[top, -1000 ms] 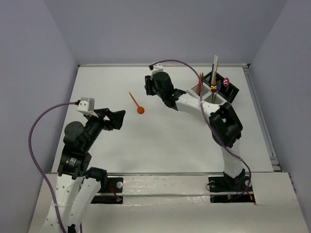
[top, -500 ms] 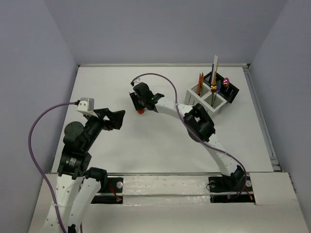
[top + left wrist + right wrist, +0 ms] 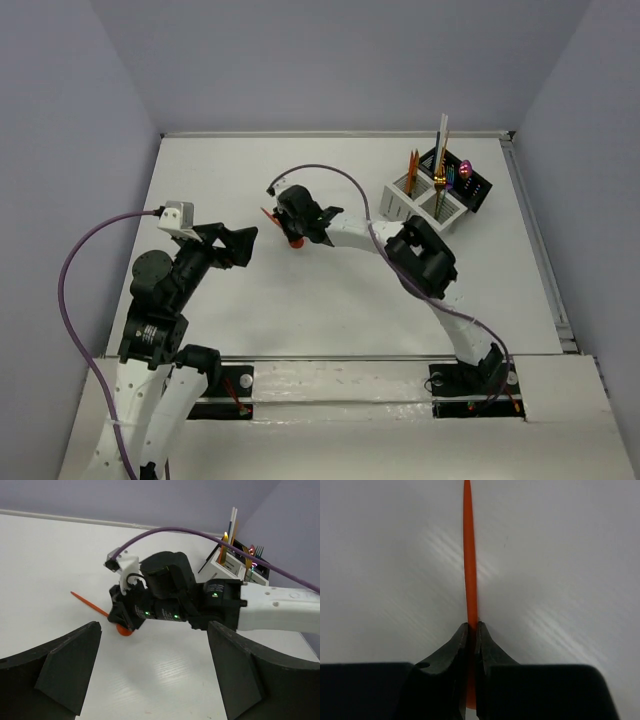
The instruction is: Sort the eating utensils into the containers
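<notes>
Right jaws pinched shut on spoon [image 3: 468,555] handle, long axis running straight ahead of them (bowl end tucked under wrist). Spoon low on tabletop [image 3: 330,300], well left of caddy [image 3: 398,205]. Left jaws wide open, empty, further left.

Orange spoon [image 3: 468,555] lies near the middle of the tabletop [image 3: 330,310], handle nipped in the right pincer [image 3: 471,628]; white caddy [image 3: 405,192] and black box [image 3: 478,188] hold upright cutlery [image 3: 441,178] by the far right corner

Overhead, only right wrist holds spoon [image 3: 91,604]
</notes>
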{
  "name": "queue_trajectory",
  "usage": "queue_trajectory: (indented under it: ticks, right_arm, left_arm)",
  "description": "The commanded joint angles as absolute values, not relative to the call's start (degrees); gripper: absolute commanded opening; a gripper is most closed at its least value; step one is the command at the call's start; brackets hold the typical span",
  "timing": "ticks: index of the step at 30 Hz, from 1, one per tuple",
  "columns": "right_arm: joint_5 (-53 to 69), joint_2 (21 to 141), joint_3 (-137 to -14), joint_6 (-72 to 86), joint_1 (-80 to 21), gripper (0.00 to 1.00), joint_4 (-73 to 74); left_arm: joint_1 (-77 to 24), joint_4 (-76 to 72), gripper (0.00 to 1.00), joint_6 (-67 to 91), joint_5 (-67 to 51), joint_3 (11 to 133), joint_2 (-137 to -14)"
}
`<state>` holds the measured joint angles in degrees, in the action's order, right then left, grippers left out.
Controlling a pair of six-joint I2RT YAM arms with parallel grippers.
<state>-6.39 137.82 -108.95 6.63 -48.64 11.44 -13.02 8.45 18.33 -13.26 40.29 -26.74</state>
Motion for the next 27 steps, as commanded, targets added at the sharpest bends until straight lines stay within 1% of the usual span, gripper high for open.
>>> queue_trajectory:
  ticks: [1,2,4,5,6,7,9,10,11,13,17,20,22,27]
  right_arm:
    - [2.28,125.09,-87.17,0.72,-50.01,0.07,7.39]
    - [3.59,120.63,-84.4,-1.12,-50.01,0.07,6.25]
    - [4.22,116.83,-78.09,-3.25,-50.01,0.07,5.89]
    - [4.22,115.15,-78.05,-3.69,-50.01,0.07,5.89]
    - [3.17,112.61,-74.91,-4.21,-50.01,0.1,5.98]
    - [2.47,111.63,-74.01,-5.35,-50.01,0.21,6.59]
    - [-1.64,110.13,-71.99,-5.97,-50.01,0.37,8.17]
    - [-3.5,108.82,-71.46,-6.41,-50.01,0.55,8.43]
    - [-4.47,107.94,-70.93,-6.42,-50.01,0.63,8.44]
    - [-4.92,105.22,-69.36,-5.02,-50.01,0.73,8.35]
    - [-2.73,99.52,-64.71,-0.1,-50.62,0.74,5.19]
    - [4.45,96.25,-60.14,8.94,-51.85,0.74,0.46]
    - [6.67,95.89,-58.1,15.6,-53.42,0.74,-2.8]
    - [7.91,97.47,-54.15,24.86,-55.37,0.78,-8.86]
  left_arm:
    - [-12.83,5.71,0.99,17.58,-13.45,41.84,-26.1]
    - [-12.83,5.63,0.99,17.58,-13.53,41.75,-26.19]
    - [-12.83,5.54,0.99,17.67,-13.62,41.75,-26.19]
    - [-12.83,5.54,0.99,17.67,-13.62,41.75,-26.19]
    - [-12.83,5.54,0.99,17.67,-13.54,41.66,-26.28]
    - [-12.83,5.54,0.99,17.58,-13.62,41.66,-26.37]
    - [-12.83,5.54,0.99,17.67,-13.54,41.57,-26.37]
    - [-12.83,5.54,0.99,17.67,-13.62,41.57,-26.45]
    - [-12.83,5.45,0.99,17.75,-13.54,41.57,-26.46]
    - [-12.83,5.45,0.99,17.75,-13.62,41.57,-26.54]
    - [-12.31,5.36,0.99,17.67,-13.71,41.57,-26.89]
    - [-12.3,5.19,0.99,17.67,-14.06,41.48,-27.16]
    - [-12.3,5.1,0.99,17.75,-14.15,41.48,-27.33]
    - [-12.3,5.01,0.99,17.84,-14.68,41.48,-27.86]
